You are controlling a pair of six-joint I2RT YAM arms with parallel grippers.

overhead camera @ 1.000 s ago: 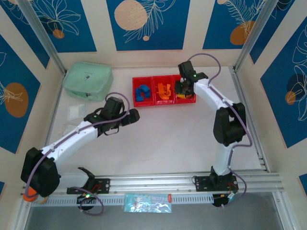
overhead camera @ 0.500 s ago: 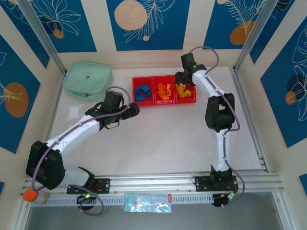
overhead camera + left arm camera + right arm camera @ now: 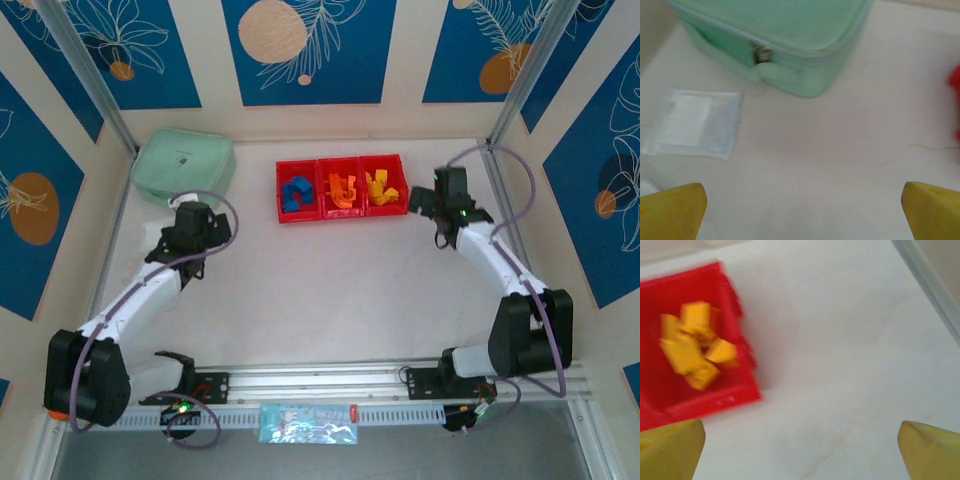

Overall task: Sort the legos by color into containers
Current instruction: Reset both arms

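The containers (image 3: 342, 209) are three joined red bins at the back of the table. Blue legos (image 3: 295, 193) lie in the left bin, orange legos (image 3: 341, 189) in the middle one and yellow legos (image 3: 380, 186) in the right one. My right gripper (image 3: 450, 208) hangs open just right of the bins, nothing between its fingers. In the right wrist view the yellow legos (image 3: 692, 347) sit heaped in the red bin (image 3: 715, 400), up and left of the open gripper (image 3: 800, 452). My left gripper (image 3: 190, 225) stands open and empty over bare table near the pouch; the same gripper (image 3: 802, 215) shows in its wrist view.
A mint-green zip pouch (image 3: 185, 168) lies at the back left, close ahead of the left gripper (image 3: 775, 40). A clear plastic packet (image 3: 158, 235) lies flat beside it (image 3: 692, 122). A metal rail (image 3: 515, 230) runs along the table's right edge.
The right gripper opened over the yellow bin, then drew back to the right of the containers. The left arm swung left, away from the bins toward the pouch.
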